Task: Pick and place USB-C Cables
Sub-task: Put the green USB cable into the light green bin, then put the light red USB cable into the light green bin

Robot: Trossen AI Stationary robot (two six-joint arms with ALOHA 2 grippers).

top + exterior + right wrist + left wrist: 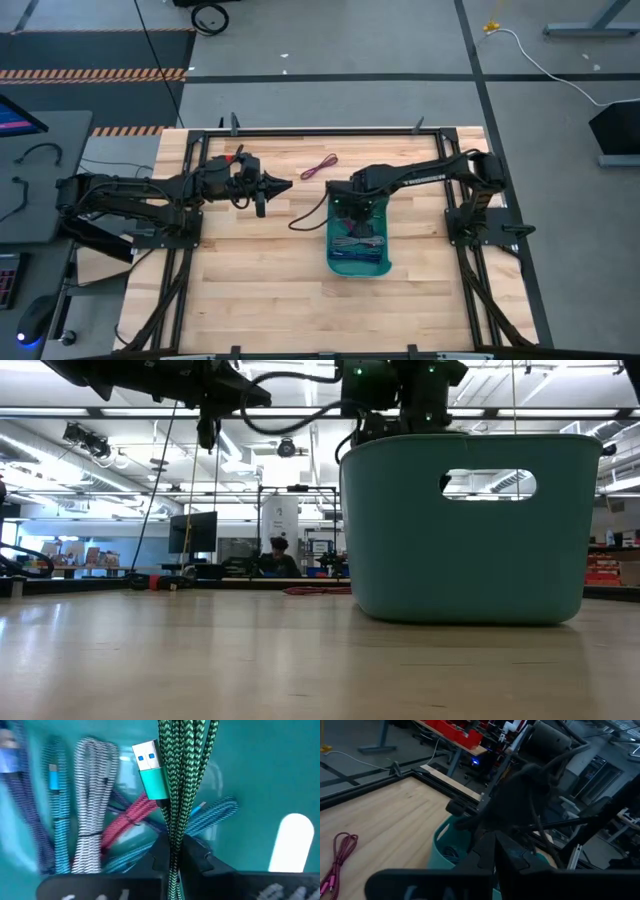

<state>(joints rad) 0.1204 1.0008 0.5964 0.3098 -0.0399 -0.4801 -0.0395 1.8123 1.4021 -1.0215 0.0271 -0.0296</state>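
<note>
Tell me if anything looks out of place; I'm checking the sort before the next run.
One magenta cable lies alone on the table, outside the teal bin that holds the other cables. The right gripper is shut on a green cable over the bin; the left gripper waits nearby. Nothing looks spilled or damaged.

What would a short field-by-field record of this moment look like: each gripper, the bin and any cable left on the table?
right gripper: over the teal bin, shut on the green cable
left gripper: idle above the table, clear of the bin
bin contents: grey cable, red cable and blue cables
left on table: magenta cable, near the far edge
</note>
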